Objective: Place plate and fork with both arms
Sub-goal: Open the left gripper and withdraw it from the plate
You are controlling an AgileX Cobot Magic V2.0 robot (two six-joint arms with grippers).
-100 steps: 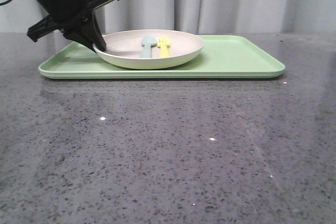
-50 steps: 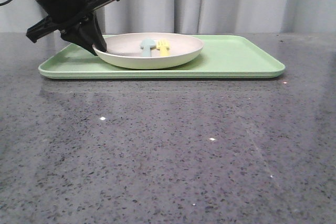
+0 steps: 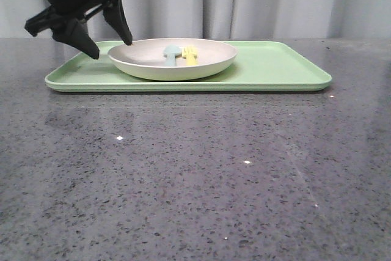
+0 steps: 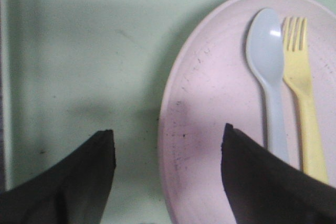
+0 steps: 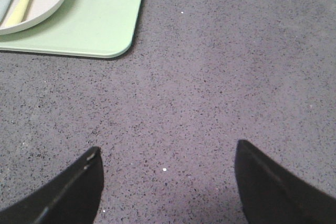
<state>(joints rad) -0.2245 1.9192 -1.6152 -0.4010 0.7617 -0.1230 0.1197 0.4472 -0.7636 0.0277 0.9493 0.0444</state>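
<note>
The plate sits on the green tray, with the left gripper spread wide above its left edge, holding nothing. The yellow fork lies in the plate just beside a pale blue spoon. The right gripper is wide too, over the grey table.

One plate, one yellow fork, one pale blue spoon, one green tray, and two grippers: left, right.
</note>
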